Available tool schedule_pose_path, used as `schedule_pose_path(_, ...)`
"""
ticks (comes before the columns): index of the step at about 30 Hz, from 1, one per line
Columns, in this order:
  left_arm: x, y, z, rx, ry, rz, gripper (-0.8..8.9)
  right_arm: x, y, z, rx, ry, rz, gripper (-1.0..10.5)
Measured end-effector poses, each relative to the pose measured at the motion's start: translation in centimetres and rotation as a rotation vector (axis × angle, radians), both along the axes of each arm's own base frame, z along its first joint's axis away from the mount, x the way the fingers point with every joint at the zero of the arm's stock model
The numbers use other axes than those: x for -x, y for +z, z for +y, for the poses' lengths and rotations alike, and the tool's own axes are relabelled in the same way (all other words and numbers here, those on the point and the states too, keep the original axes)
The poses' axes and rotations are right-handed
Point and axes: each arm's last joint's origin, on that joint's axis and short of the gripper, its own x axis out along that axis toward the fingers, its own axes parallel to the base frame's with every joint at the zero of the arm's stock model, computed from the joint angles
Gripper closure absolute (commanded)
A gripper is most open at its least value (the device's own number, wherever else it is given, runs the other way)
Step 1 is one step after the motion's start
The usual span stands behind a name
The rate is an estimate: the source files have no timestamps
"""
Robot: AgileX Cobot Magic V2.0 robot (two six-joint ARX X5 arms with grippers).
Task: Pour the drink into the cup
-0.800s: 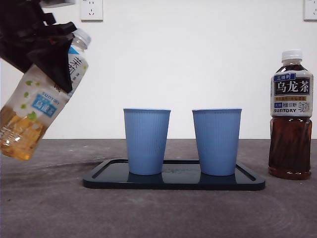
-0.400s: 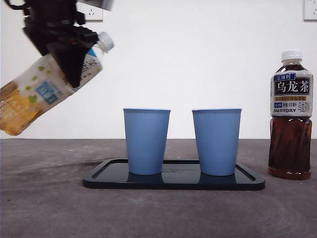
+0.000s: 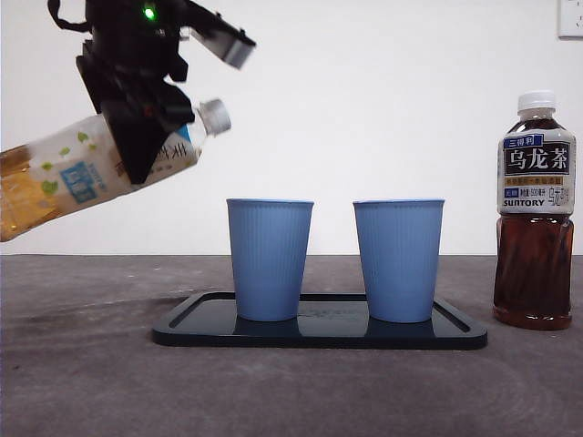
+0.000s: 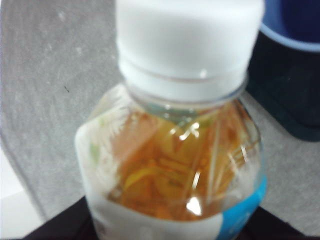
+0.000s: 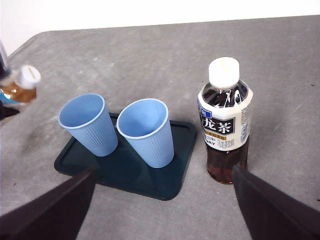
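My left gripper is shut on a pale-labelled bottle of amber drink, high at the left. The bottle lies tilted, nearly level, its white cap on and pointing toward the left blue cup, up and to the left of the rim. The left wrist view fills with the bottle's neck between my gripper's dark jaws, with a cup rim at a corner. A second blue cup stands beside the first. My right gripper hangs open above the table, holding nothing.
Both cups stand on a dark tray. A capped bottle of dark oolong tea stands upright on the grey table to the right of the tray, also seen as the dark bottle in the right wrist view.
The left gripper has moved slightly right toward the left cup, swinging the bottle from steeply tilted to nearly level. Cups, tray and dark bottle have stayed put.
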Motion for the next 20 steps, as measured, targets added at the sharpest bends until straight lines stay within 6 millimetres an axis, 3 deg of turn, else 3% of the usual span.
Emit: schedule_pose_path(20, 0.1, -3.1, -2.8, -0.268, -0.039, -0.06, 6.32, 0.0, 0.0, 0.0, -0.001, 0.004, 0.001, 5.1)
